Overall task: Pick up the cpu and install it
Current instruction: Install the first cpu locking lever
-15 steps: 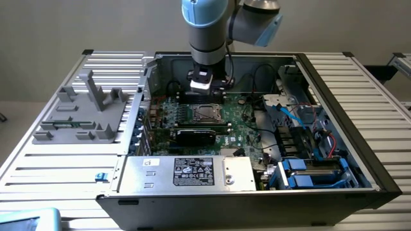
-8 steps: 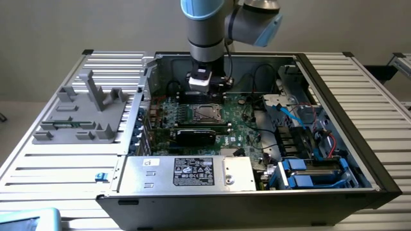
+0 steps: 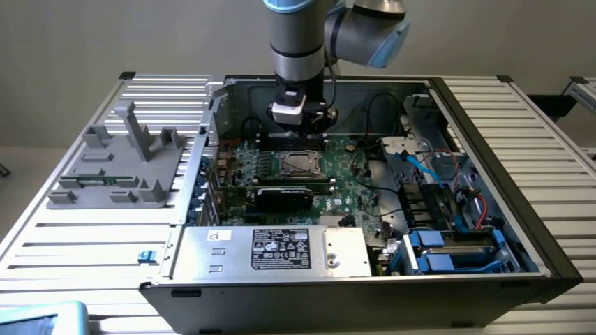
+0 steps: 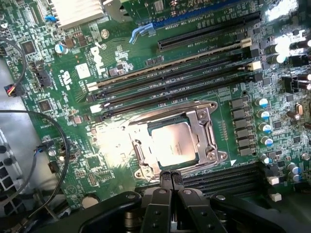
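Observation:
The cpu point(image 4: 173, 145), a silvery-grey square chip, lies flat inside the metal-framed motherboard socket point(image 4: 206, 127). In the exterior view the cpu point(image 3: 298, 165) sits mid-board in the open computer case point(image 3: 484, 139). My gripper point(image 4: 171, 179) hovers just beside the socket's edge, its two black fingers pressed together with nothing between them. From the exterior view, the gripper point(image 3: 300, 131) hangs over the board's far side, slightly behind the socket.
Long black memory slots point(image 4: 194, 73) run past the socket. A finned heat sink point(image 4: 77, 12) and loose black cables point(image 4: 29, 145) lie further off. A black card point(image 3: 284, 197), a silver box with a black label point(image 3: 279, 251) and a grey fixture point(image 3: 121, 160) are nearby.

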`<state>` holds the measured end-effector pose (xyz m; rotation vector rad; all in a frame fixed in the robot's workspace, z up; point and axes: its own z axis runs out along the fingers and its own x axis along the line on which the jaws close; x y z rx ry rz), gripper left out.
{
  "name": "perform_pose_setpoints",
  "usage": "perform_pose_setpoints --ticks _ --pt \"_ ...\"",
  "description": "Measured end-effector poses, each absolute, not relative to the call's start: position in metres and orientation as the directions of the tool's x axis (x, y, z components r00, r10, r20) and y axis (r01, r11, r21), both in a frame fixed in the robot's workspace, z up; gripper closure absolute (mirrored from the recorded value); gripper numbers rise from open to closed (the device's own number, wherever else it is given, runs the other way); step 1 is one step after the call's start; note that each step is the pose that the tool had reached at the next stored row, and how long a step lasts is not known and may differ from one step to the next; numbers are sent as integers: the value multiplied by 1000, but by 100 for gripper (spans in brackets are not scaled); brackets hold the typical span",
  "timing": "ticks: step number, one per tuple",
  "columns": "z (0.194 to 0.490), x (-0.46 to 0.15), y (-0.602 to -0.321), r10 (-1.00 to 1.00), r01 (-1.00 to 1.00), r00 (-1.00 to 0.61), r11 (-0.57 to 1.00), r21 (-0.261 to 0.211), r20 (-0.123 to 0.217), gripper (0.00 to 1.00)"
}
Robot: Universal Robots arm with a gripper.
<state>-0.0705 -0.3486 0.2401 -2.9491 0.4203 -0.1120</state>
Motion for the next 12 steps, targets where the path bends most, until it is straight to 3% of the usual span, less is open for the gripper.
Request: perform_pose_setpoints --ticks 12 --pt "250 -74 -347 -259 -255 963 -965 -69 73 88"
